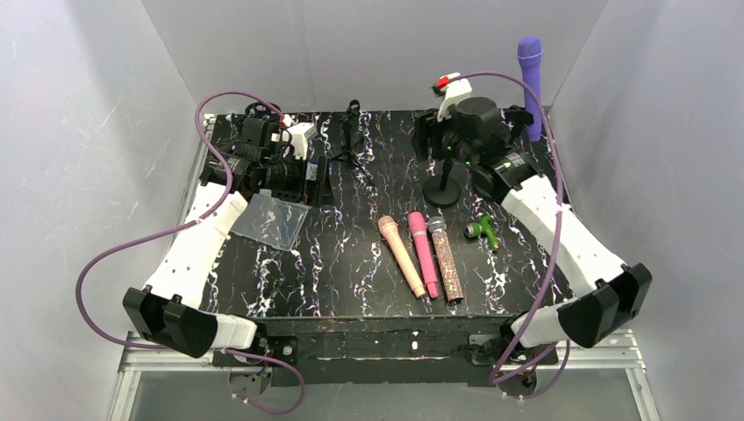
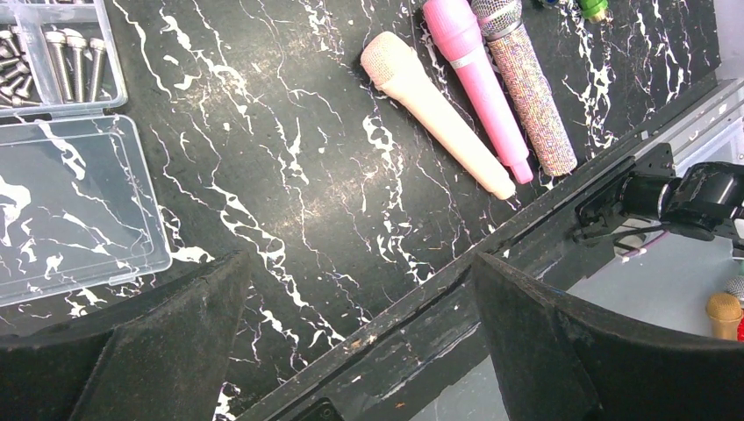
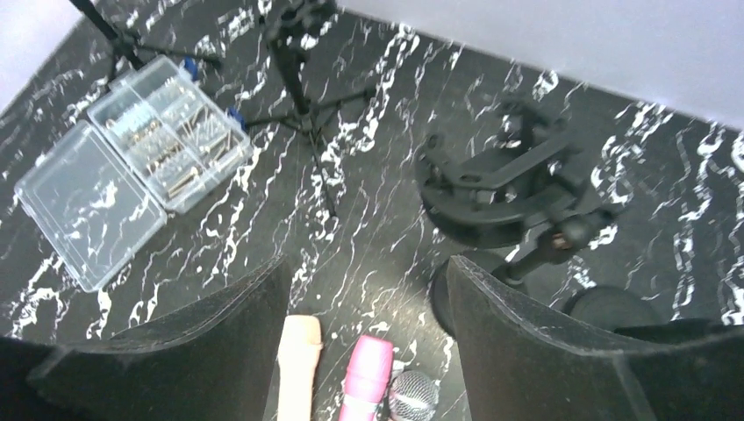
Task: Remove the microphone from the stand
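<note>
The purple microphone (image 1: 530, 74) stands upright in the far right corner, just right of the nearer right gripper (image 3: 368, 281), which is released and empty.

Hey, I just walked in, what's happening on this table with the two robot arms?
Both arms are stretched over the black marbled table, but neither holds anything: the left claw and right claw are open. The right claw is beside a black round-based stand whose clip looks empty. A purple microphone stands upright at the far right corner, its support hidden behind the right arm. A peach microphone, pink microphone and glittery microphone lie side by side.
</note>
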Controlling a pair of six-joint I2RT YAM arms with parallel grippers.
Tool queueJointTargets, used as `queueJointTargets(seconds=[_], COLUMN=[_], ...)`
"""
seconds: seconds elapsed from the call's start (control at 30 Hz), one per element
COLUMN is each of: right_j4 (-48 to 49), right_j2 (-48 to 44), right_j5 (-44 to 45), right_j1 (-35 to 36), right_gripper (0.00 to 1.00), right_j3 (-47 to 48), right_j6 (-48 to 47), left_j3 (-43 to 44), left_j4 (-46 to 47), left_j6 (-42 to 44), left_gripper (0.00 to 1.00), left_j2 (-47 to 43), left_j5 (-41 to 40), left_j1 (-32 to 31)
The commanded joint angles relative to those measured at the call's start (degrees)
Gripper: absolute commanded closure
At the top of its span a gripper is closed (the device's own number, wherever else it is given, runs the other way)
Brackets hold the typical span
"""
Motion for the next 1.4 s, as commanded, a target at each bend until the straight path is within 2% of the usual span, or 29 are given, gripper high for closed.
queueJointTargets(seconds=[0.0, 0.23, 0.47, 0.77, 1.03, 1.2, 1.37], right_j4=[-1.4, -3.0, 1.6, -0.6, 3.0, 9.4, 19.2], right_j2=[-3.1, -1.0, -0.9, 1.9, 5.1, 12.8, 16.9], right_j5=[-3.3, -5.3, -7.7, -20.7, -22.6, -24.3, -29.1], right_j1=[-4.4, -10.5, -14.0, -20.4, -21.2, -22.6, -23.8], right_gripper=[0.27, 0.28, 0.26, 0.27, 0.29, 0.41, 0.56], right_j3=[4.6, 8.3, 2.5, 0.9, -3.9, -3.0, -4.1], right_j6=[-3.4, -8.5, -12.0, -15.1, -19.5, -22.0, -18.7], left_j3=[1.1, 0.9, 0.0, -0.6, 0.5, 0.8, 0.5], left_j4=[-3.0, -2.3, -1.9, -1.9, -1.8, -1.3, -0.5], left_j6=[0.9, 0.5, 0.6, 1.7, 1.9, 1.9, 2.0], left_gripper=[0.02, 0.02, 0.02, 0.02, 0.02, 0.02, 0.02], left_j2=[-1.9, -1.2, -1.4, -2.4, -1.2, 0.2, 1.8], left_j5=[1.4, 2.4, 2.4, 1.7, 2.0, 2.2, 2.3], left_j1=[0.1, 0.1, 0.1, 0.1, 0.1, 0.1, 0.1])
